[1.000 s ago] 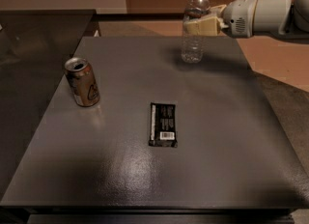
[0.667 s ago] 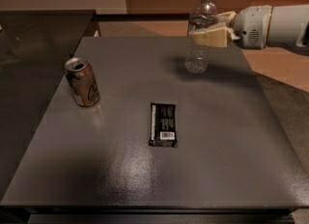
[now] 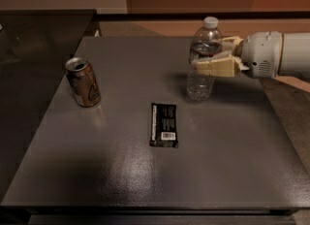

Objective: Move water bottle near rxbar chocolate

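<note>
Bottle [image 3: 203, 59] is coming forward off the far edge, now near bar [image 3: 163, 124], back-right of it, bare tabletop [image 3: 189, 113] between. Claw [image 3: 208, 56] is clamping its middle from the right; far finger [image 3: 231, 40] is partly hiding behind it. Arm [image 3: 271, 54] is running off-frame right.

Gripper [image 3: 207, 58] jaws round water bottle [image 3: 200, 84] — bare table [image 3: 227, 141] to rxbar chocolate [image 3: 163, 124].
</note>
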Tool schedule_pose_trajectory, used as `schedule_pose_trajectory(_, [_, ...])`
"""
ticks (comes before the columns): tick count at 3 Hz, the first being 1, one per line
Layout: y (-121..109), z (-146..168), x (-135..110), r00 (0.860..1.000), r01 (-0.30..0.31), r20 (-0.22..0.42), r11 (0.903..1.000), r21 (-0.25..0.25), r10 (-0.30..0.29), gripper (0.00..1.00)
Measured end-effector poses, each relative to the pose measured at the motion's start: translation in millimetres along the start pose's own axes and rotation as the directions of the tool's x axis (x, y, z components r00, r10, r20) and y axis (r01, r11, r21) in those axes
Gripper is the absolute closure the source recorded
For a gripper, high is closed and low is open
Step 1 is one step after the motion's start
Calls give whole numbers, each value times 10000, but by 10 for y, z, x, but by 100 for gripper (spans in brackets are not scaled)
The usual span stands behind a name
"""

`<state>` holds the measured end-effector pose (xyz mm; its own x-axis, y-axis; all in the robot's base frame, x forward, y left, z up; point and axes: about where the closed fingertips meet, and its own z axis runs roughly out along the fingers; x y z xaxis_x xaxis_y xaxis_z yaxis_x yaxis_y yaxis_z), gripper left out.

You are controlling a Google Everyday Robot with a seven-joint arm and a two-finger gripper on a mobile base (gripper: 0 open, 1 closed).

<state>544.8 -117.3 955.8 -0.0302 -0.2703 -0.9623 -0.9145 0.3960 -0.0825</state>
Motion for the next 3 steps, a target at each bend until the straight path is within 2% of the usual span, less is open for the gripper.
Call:
schedule_pose_trajectory(1, [255,-11,114,10000,-46,-38,9993,-378,44,100])
schedule_pose_trajectory(3, [571,-16,180,9996,-126,226,9957,-912,147,59])
